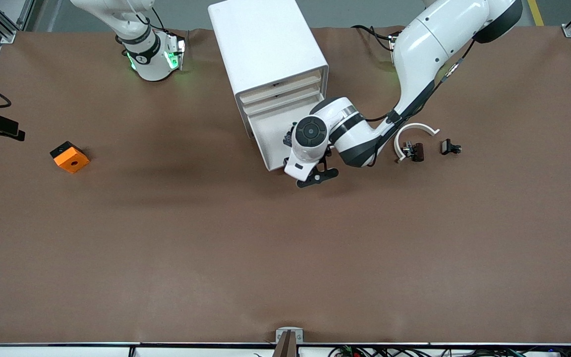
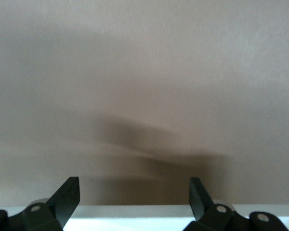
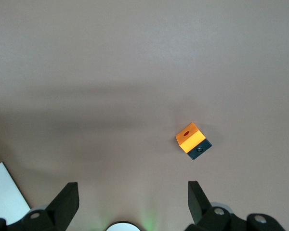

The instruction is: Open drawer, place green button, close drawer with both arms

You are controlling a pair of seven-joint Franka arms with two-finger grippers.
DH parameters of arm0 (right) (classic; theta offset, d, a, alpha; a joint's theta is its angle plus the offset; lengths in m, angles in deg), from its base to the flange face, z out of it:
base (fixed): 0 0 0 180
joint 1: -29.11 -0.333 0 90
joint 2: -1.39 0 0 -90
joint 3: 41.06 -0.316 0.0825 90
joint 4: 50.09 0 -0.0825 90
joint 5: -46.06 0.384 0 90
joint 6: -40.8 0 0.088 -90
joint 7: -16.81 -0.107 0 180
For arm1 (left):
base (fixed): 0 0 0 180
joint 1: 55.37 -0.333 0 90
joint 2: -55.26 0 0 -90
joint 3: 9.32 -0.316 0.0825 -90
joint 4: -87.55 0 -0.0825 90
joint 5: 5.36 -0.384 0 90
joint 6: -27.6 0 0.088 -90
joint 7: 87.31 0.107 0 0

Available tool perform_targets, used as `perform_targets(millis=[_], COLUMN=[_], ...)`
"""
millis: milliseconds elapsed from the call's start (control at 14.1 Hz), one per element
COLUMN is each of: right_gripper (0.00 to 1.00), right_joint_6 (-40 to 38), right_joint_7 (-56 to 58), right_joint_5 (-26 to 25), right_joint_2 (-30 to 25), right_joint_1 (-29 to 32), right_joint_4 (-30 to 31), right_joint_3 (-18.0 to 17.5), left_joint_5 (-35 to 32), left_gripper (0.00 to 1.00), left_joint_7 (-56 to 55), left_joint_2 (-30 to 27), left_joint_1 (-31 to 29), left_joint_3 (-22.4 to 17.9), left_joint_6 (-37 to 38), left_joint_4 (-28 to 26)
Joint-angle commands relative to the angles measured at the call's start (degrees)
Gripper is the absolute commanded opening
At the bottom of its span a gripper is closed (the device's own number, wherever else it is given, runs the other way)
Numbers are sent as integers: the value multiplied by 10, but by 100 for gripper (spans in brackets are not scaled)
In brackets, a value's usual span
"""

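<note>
Drawer point(image 1: 279, 136) bears no readable label; left jaws spread at it, right jaws spread, waiting.

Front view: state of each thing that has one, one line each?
Drawer cabinet: bottom drawer pulled out, upper ones shut.
Left gripper: open, empty, at the open drawer's front.
Right gripper: open, empty, arm waits near its base.
Orange block: loose on table, toward the right arm's end.
White curved piece: flat on table.
Small black clip: untouched on table.
</note>
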Motion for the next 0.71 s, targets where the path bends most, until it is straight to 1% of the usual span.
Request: perform_targets(millis=[0, 213, 284, 426, 496, 638], right_gripper=[100, 100, 100, 100, 100, 100], right_joint_6=[-16, -14, -10, -13, -12, -23], right_joint_7=[-2, -11, -31, -68, -71, -73], right_joint_5=[1, 7, 9, 34, 26, 28], right_joint_2=[2, 3, 3, -6, -20, -40], right_joint_1=[14, 12, 12, 9, 7, 9], right_joint_4=[-20, -19, -18, -19, -18, -12], right_joint_3=[-8, -9, -9, -12, -14, -11], left_joint_5=[28, 57, 62, 65, 65, 80], left_gripper=[100, 100, 100, 100, 100, 100], left_joint_7=[-4, -4, -9, -32, -44, -66], left_joint_2=[-5, -4, -4, 4, 7, 13], left_joint_1=[0, 6, 11, 19, 20, 22], left_joint_3=[12, 12, 16, 20, 26, 39], left_joint_6=[13, 22, 23, 24, 24, 25], left_joint_4=[-9, -9, -9, -8, -7, -7])
